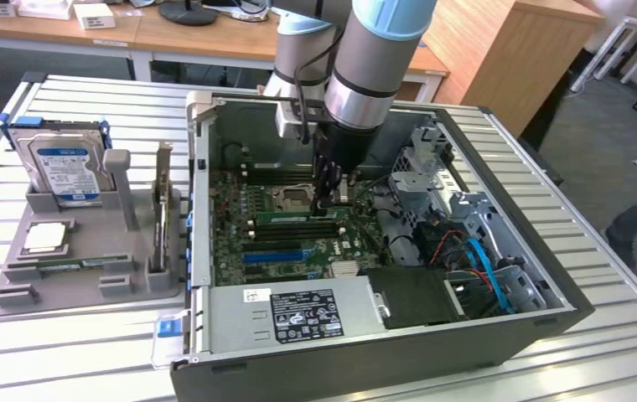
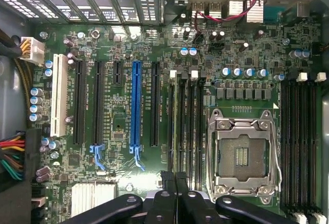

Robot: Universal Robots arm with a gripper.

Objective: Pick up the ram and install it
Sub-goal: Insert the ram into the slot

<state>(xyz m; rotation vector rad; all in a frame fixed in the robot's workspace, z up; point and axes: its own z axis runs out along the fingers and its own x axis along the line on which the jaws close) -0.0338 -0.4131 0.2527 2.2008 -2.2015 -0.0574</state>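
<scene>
1. Case [image 1: 385,356]: an open computer case lying on its side on the slatted desk [image 1: 73,360], with the board facing up.
2. Arm [image 1: 369,67]: reaches down into the case from above, over the middle of the board.
3. Hand [image 1: 328,206]: closed. In the wrist view the hand [image 2: 174,183] shows its two dark fingers [image 2: 165,180] meeting tip to tip above the memory slots beside the socket.
4. Ram [image 1: 296,219]: a thin green stick standing on edge in one of the long slots just below the socket [image 1: 292,198] in the exterior view. The hand's tips are at the stick between its middle and its end toward the exterior view's right. Whether they touch it, and whether it is fully seated, cannot be told.
5. Socket [image 2: 241,154]: an empty square frame between two banks of memory slots.
6. Blue slot [image 2: 135,106]: one long slot among black ones, well apart from the hand.
7. Power supply [image 1: 296,311]: a labelled grey box at the near end of the case.
8. Tray [image 1: 28,295]: a grey holder on the desk at the exterior view's left, carrying an upright hard drive [image 1: 67,167], a flat chip [image 1: 47,237] and an upright card [image 1: 162,209].
</scene>
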